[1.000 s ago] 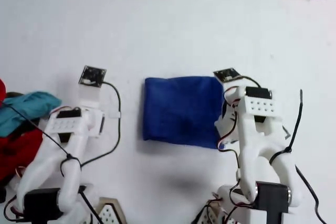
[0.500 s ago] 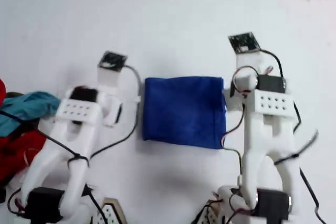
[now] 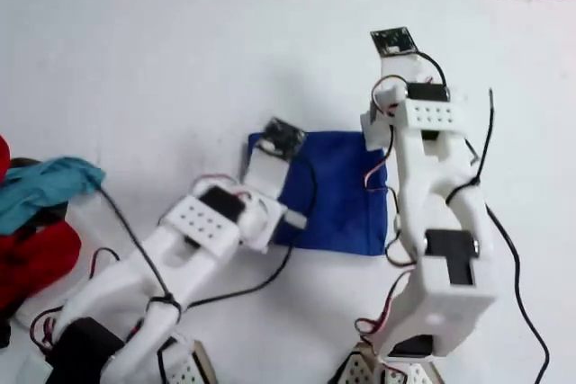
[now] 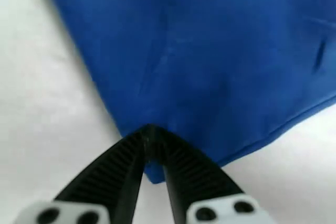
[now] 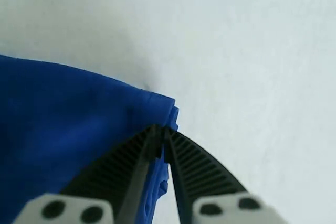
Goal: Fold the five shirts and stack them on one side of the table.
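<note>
A folded blue shirt [image 3: 337,191] lies flat in the middle of the white table [image 3: 180,60]. My left gripper [image 4: 150,136] is shut, and its tips rest on the shirt's near left corner [image 4: 157,174], right at the cloth's edge. My right gripper [image 5: 159,134] is shut too, its tips down on the shirt's far right corner [image 5: 165,106], where the folded layers show. In the high view the left arm [image 3: 207,222] crosses over the shirt's left edge. The right arm [image 3: 427,132] stands along its right edge. I cannot tell whether either gripper pinches cloth.
A teal shirt [image 3: 45,184] and a red shirt [image 3: 31,263] lie bunched at the table's left edge. The far half of the table and its right side are bare white surface. The arm bases [image 3: 396,357] stand at the near edge.
Both arms swung in from beside the blue shirt. The left gripper came over its near left corner, and the right gripper went forward to its far right corner. The shirt has not shifted.
</note>
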